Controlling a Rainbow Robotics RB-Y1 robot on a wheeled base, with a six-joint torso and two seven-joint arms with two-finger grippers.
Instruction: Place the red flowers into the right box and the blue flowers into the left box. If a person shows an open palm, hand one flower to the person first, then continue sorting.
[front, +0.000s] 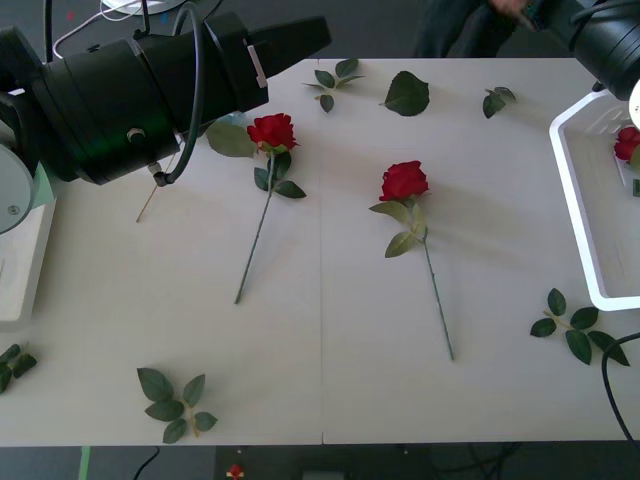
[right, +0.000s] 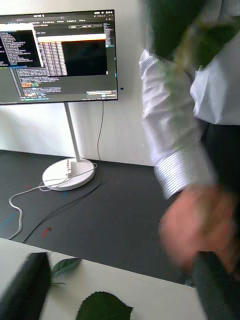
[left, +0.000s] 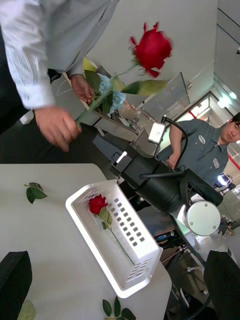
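Colour key. Red flowers: two deep-red blooms on green stems with green leaves, one (front: 271, 131) just beside the black left arm (front: 140, 95), the other (front: 404, 182) farther from it. A third red flower (left: 98, 204), same colouring, lies in the right box (left: 125, 287), bright white with rows of dark slots in its wall. A fourth (left: 151, 48), red over green leaves, is held in the person's hand (left: 57, 127), beyond the black fingers (left: 14, 280) of the left pincer; the sleeve (left: 22, 75) is white with fine stripes. Table (front: 330, 400): plain white. Loose leaf sprigs (front: 175, 400): dark green. Left box (front: 20, 260): cream.
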